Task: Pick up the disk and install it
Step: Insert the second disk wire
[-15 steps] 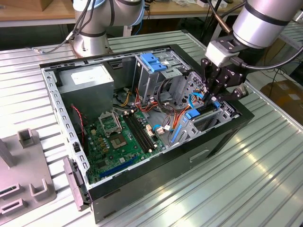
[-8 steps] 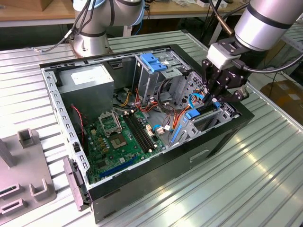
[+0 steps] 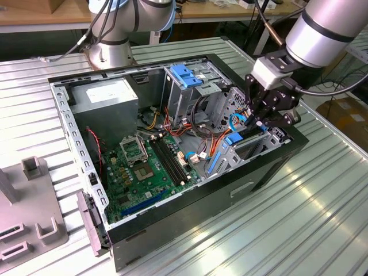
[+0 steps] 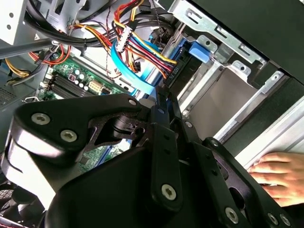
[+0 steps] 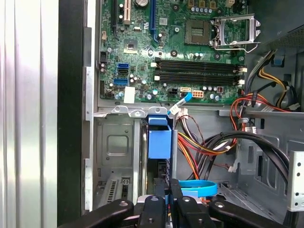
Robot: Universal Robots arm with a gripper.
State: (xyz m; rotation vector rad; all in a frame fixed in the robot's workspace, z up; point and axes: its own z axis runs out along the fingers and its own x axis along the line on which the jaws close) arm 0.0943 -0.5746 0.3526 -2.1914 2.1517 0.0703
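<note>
Now, gripper (image 3: 260,122): reaching into the open computer case (image 3: 270,167), fingers pressing together on the disk.
Disk (image 5: 158,142): sitting edge-up in the lower drive bay, its light-blue carrier showing beside the motherboard (image 3: 144,169).
Hand (image 4: 278,176): over the table beside the case.

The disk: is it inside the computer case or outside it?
Inside: the disk stands on edge between the metal walls of the drive bay. Fully seated or not, cannot tell.
</note>
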